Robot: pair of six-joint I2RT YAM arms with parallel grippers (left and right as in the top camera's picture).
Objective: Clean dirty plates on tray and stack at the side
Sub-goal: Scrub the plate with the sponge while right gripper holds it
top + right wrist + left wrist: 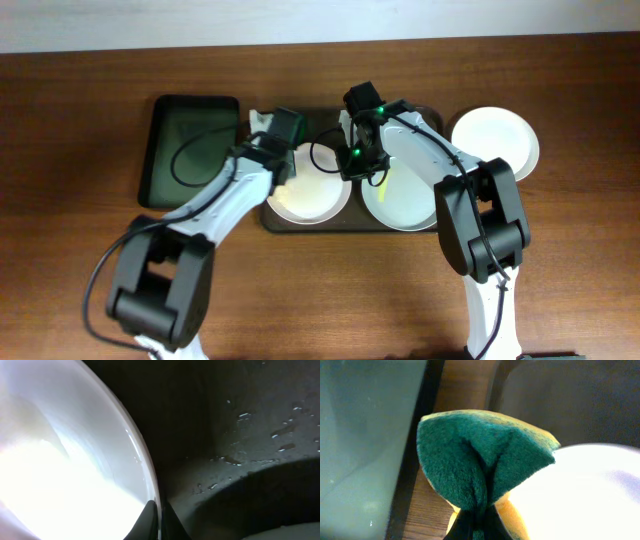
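plates (494, 140), three, round glossy white; one dark rounded tray (355, 220); my left gripper (475, 527) pinches one fuzzy green-yellow sponge (480, 455), right gripper (159, 522) a plate's rim.

The table (80, 120) is recorded as brown, with a wood grain. The tray (352, 224) is noted as dark brown-grey. The left plate (318, 200), the middle plate (410, 205) and the side plate (495, 140) are found glossy white; a yellowish streak is observed on the middle plate. The basin (190, 150) is black-rimmed with a green bottom. The sponge (470, 460) is dark green on its face and yellow beneath. The left arm (225, 205) and the right arm (440, 150) are white with black joints.
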